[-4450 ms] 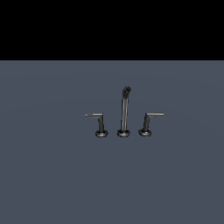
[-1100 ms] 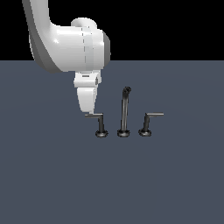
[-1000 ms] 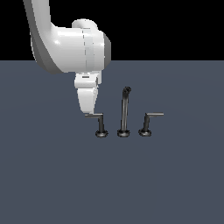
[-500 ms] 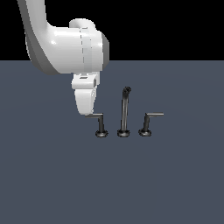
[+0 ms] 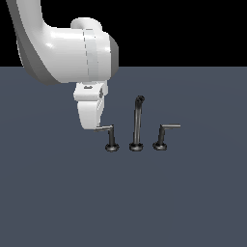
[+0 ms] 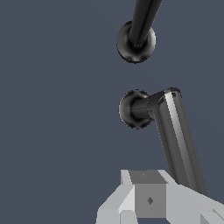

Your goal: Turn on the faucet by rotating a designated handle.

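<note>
Exterior view: my claw [image 5: 91, 126] meets the lever tip of the handle [image 5: 110, 136], leftmost of the faucet [image 5: 137, 124] on the open counter [image 5: 193, 202]. Wrist view: dark glossy lever [image 6: 177, 135] runs alongside one finger [image 6: 148, 199]; claw's spread unclear.

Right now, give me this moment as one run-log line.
stage: contact at lever | gripper: at free end of handle, open/shut unclear | spout: untouched | far lever: untouched | faucet on: not evident
</note>
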Tool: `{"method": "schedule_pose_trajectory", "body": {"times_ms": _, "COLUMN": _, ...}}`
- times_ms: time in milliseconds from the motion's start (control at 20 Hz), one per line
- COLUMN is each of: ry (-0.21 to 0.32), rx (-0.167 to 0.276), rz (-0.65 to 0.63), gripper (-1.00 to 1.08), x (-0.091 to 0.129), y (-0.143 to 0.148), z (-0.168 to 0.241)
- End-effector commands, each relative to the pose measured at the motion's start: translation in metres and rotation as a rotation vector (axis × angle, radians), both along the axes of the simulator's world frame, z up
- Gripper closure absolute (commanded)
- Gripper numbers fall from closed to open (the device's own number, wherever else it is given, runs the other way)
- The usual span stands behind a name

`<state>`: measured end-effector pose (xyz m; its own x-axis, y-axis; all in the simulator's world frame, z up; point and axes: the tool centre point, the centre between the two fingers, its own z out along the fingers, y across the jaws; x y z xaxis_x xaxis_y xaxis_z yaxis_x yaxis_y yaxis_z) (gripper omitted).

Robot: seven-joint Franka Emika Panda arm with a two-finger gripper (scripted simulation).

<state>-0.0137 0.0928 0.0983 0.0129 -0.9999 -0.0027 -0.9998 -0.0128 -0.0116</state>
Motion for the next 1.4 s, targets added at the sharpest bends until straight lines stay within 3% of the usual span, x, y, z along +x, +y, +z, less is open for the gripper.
{"method": "schedule_pose_trajectory", "body": {"times_ms": 0, "ry": 0.005, "rx": -0.002, "rz": 0.001, "gripper": 1.08, "x": -0.008, "y": -0.002, "z": 0.0}}
{"method": "schedule_pose_trajectory", "body": {"times_ms": 600, "ry": 0.011, "rx": -0.003, "rz": 0.007, "gripper": 1.08, "x": -0.049, "y": -0.008, "z": 0.0}}
{"method": "schedule_pose_trajectory", "body": {"times_ms": 700, "ry": 0.003, "rx": 0.002, "rz": 0.011, "gripper": 1.08, "x": -0.043, "y": -0.004, "z": 0.0}}
{"method": "schedule_pose_trajectory", "body": {"times_ms": 1350, "ry": 0.011, "rx": -0.002, "rz": 0.008, "gripper": 1.08, "x": -0.069, "y": -0.047, "z": 0.0}}
